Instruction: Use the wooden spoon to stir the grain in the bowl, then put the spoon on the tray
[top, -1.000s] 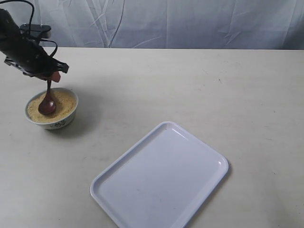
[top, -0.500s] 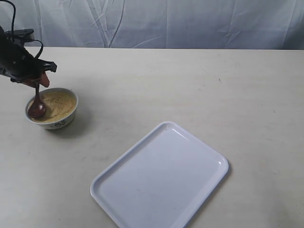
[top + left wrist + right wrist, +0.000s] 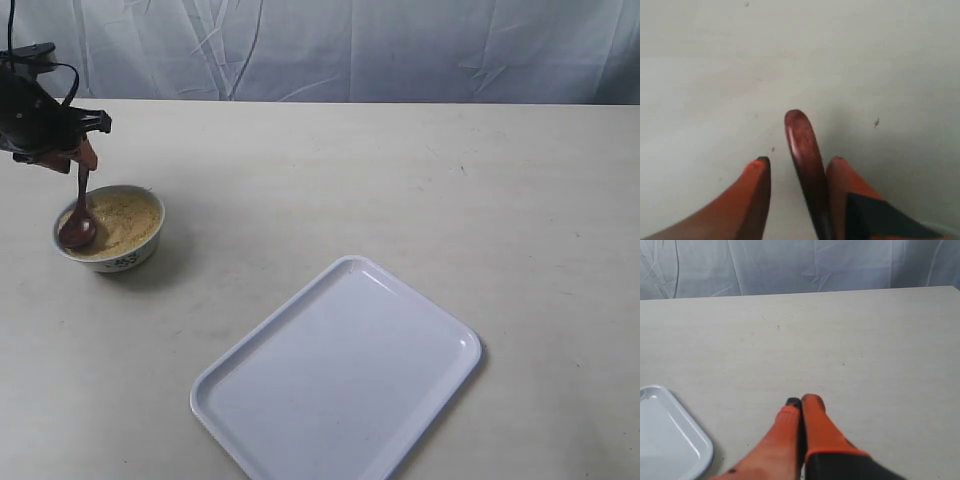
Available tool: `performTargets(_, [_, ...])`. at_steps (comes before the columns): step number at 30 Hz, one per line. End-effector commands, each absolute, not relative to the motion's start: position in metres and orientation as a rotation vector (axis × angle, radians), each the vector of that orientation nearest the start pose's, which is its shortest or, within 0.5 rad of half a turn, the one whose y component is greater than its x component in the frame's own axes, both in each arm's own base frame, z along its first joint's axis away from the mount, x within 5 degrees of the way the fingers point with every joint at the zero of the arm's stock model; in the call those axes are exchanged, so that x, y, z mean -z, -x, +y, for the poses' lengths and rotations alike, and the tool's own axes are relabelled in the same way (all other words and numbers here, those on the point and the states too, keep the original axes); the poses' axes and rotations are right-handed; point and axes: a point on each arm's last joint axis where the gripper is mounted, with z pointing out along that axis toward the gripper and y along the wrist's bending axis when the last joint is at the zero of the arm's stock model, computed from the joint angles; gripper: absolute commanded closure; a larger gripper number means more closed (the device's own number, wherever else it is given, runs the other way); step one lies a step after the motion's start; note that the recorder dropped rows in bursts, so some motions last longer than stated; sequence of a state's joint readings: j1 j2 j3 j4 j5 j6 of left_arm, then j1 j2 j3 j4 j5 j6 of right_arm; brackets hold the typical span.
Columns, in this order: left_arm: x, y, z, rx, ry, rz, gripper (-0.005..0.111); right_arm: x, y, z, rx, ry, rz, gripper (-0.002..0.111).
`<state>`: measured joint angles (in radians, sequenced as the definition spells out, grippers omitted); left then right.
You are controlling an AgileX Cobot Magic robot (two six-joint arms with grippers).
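The small white bowl (image 3: 122, 256) stands at the table's left, holding yellow-tan grain (image 3: 127, 217). The dark wooden spoon (image 3: 77, 227) stands nearly upright, its scoop in the grain against the bowl's left side. My left gripper (image 3: 84, 156) hangs above the bowl's left rim, part open around the spoon's handle. The left wrist view has the handle end (image 3: 802, 142) sticking out between the orange fingers, pressed to one of them, around my left gripper (image 3: 800, 161). The white tray (image 3: 340, 375) lies at the front centre. My right gripper (image 3: 804, 401) is shut, holds nothing, and is out of the exterior view.
A creased white cloth (image 3: 400, 45) hangs behind the table's far edge. A corner of the tray (image 3: 670, 435) shows beside my right gripper. Bare tabletop (image 3: 420, 180) lies between the bowl and the tray.
My left gripper has swung left and slightly back, dragging the spoon's scoop from the middle of the grain to the bowl's left side. The bowl and tray have not moved.
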<state>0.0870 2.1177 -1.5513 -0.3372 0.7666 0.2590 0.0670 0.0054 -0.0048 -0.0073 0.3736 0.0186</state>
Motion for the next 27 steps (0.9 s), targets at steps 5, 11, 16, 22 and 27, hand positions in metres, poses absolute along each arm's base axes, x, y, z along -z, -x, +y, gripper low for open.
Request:
performTargets(5, [-0.174, -0.438, 0.035, 0.266, 0.115, 2.785, 0.069, -0.181, -0.053, 0.004, -0.056, 0.052, 1.843, 0.108])
performTargets(11, [-0.201, -0.429, 0.045, 0.252, 0.14, 2.762, 0.069, -0.181, -0.053, 0.004, -0.056, 0.052, 1.843, 0.108])
performTargets(16, [-0.223, -0.415, 0.047, 0.459, 0.142, 2.671, 0.069, -0.181, -0.053, 0.004, -0.056, 0.052, 1.843, 0.108])
performTargets(22, [-0.174, -0.388, 0.094, 0.773, 0.399, 2.533, 0.069, -0.181, -0.053, 0.004, -0.056, 0.052, 1.843, 0.108])
performTargets(27, [-0.128, -0.384, 0.093, 1.159, 0.54, 2.276, 0.069, -0.181, -0.053, 0.004, -0.056, 0.052, 1.843, 0.108])
